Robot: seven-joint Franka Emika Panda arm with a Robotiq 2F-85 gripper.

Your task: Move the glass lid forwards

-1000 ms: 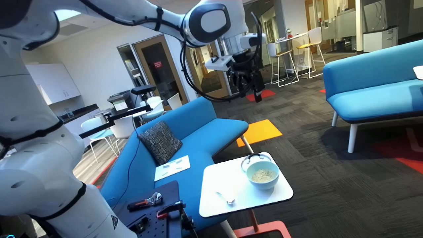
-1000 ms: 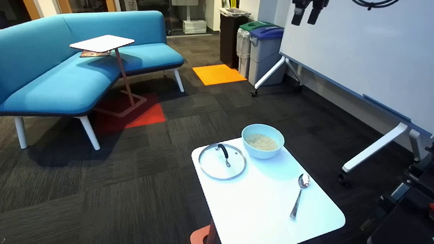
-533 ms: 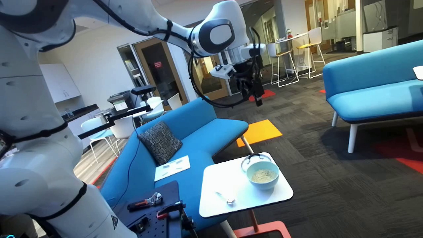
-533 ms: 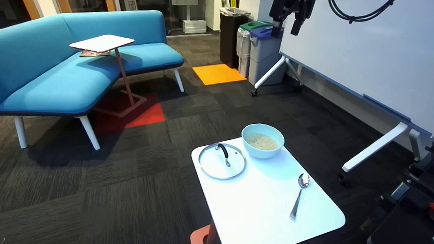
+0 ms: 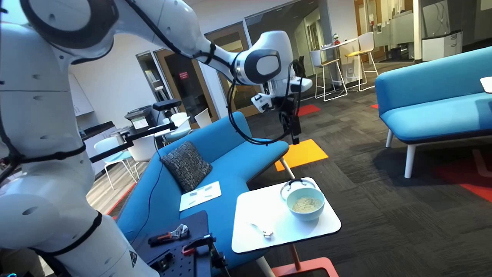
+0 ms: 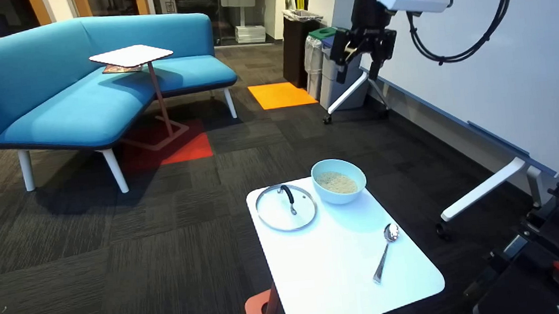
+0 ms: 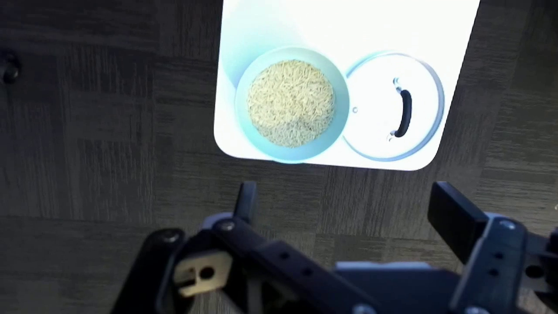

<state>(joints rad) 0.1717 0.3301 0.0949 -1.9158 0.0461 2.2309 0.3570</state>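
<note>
In an exterior view, a long blue couch (image 6: pixel 77 104) of smooth cloth stands far off on the left, on dark, streaky carpet (image 6: pixel 167 263). Nearer, the round, see-through glass lid (image 6: pixel 284 214), edged with metal, lies flat on the far left corner of a white, round-cornered table (image 6: pixel 340 268). Its black handle (image 6: pixel 288 194) is curved. Just right of it sits a round, light blue bowl (image 6: pixel 340 200) with thin, pale grains (image 6: pixel 336 182) inside; I cannot tell if lid and bowl touch. The hard black gripper (image 6: pixel 357 76) hangs higher, well apart from the lid, its blocky fingers (image 7: pixel 455 218) spread wide. By the table's right edge lies a shiny metal spoon (image 6: pixel 384 253). A smooth, flat whiteboard (image 6: pixel 506 86) stands on the right.
</note>
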